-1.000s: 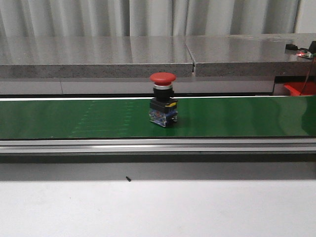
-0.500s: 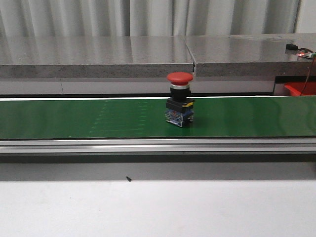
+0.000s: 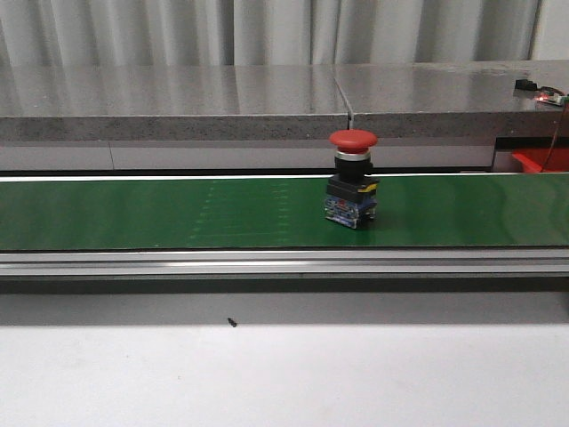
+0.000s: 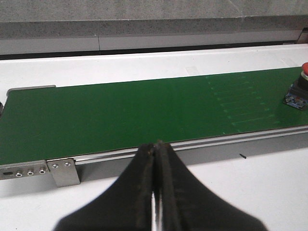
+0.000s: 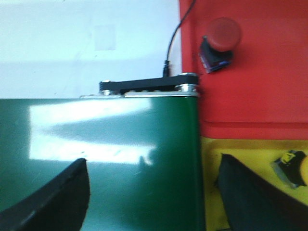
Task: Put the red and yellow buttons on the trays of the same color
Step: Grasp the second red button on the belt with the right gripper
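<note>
A red mushroom-head button (image 3: 353, 191) stands upright on the green conveyor belt (image 3: 178, 213), right of centre; it also shows at the edge of the left wrist view as the button (image 4: 299, 89). My left gripper (image 4: 156, 145) is shut with nothing in it, in front of the belt's near rail. My right gripper (image 5: 154, 161) hangs open over the belt's end, beside the red tray (image 5: 269, 96) and the yellow tray (image 5: 250, 149). Another red button (image 5: 219, 43) lies in the red tray. A yellow button (image 5: 291, 168) lies in the yellow tray, partly behind one finger.
A grey stone-like ledge (image 3: 267, 98) runs behind the belt. The belt's metal rail (image 3: 284, 262) separates it from the white table (image 3: 284, 374) in front. A black cable (image 5: 175, 33) runs to the belt's end bracket.
The red button has travelled to the right along the belt. Neither gripper shows in the earlier frames.
</note>
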